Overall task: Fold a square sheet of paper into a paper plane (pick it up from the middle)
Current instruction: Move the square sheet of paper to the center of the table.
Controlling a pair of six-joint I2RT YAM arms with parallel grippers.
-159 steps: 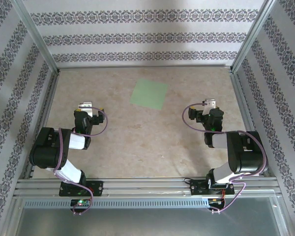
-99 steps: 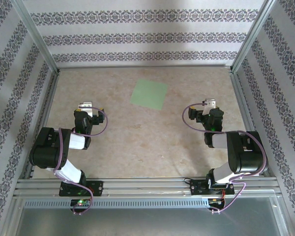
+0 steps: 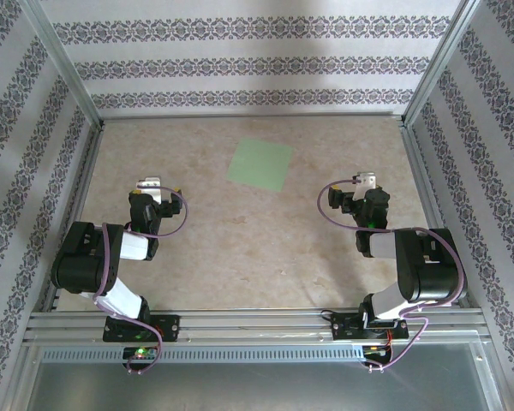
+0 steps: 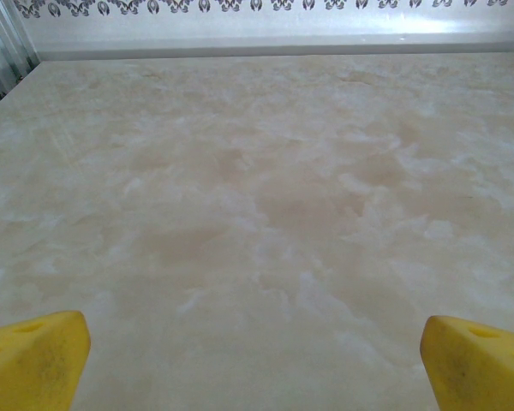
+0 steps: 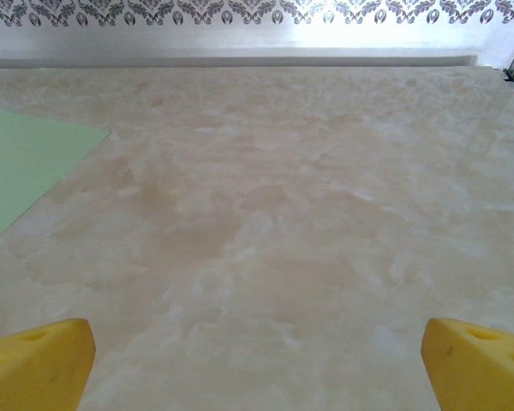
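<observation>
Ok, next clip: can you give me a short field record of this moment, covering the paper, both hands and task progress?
square sheet of paper: light green, flat and unfolded, turned at a slight angle
location: on the table, towards the far side
left hand: open, empty, near-left of the sheet, apart from it
right hand: open, empty, near-right of the sheet, apart from it
progress: sheet not yet picked up, no fold made

Matt green paper sheet [image 3: 259, 164], smooth marbled beige table [image 3: 240, 248], yellow foam fingertips [image 4: 34, 360]

Flat light-green square sheet of paper [image 3: 259, 164], unfolded
</observation>
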